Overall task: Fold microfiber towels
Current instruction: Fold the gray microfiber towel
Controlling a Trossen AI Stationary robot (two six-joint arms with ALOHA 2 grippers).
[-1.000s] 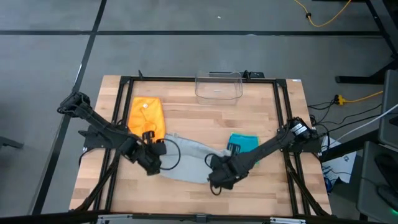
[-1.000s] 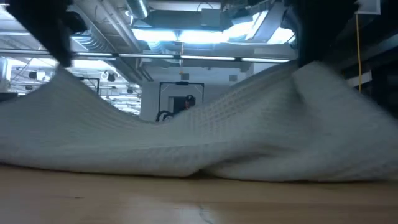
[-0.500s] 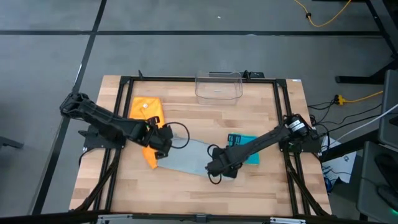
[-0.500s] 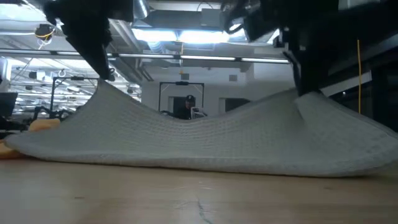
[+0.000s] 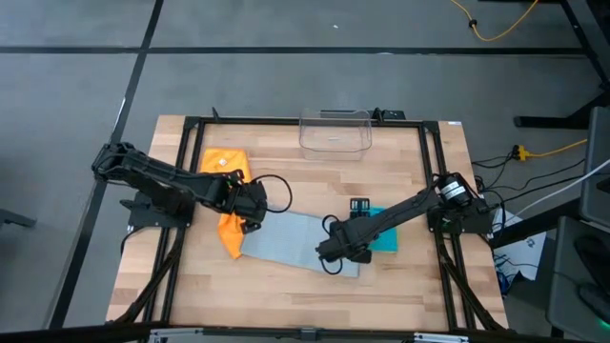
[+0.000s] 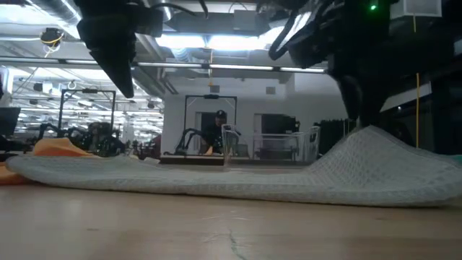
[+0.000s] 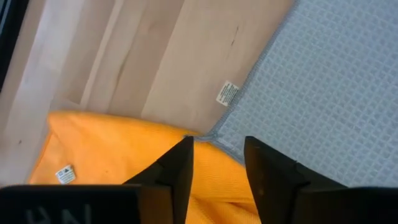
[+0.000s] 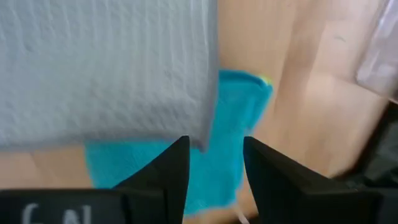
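You had the grey towel (image 5: 297, 240) lying folded near the middle of the high view, its left part flat on the table (image 5: 400, 286) but its right end still standing up in a peak. Its left corner lay over the orange towel (image 5: 225, 195), and its right edge covered part of the teal towel (image 5: 383, 229). Your left gripper (image 5: 254, 208) sat just above that left corner, fingers apart and holding nothing. Your right gripper (image 5: 335, 250) sat at the right corner, fingers apart too, the cloth let go. Both looked opened to drop the fold. No green towel showed.
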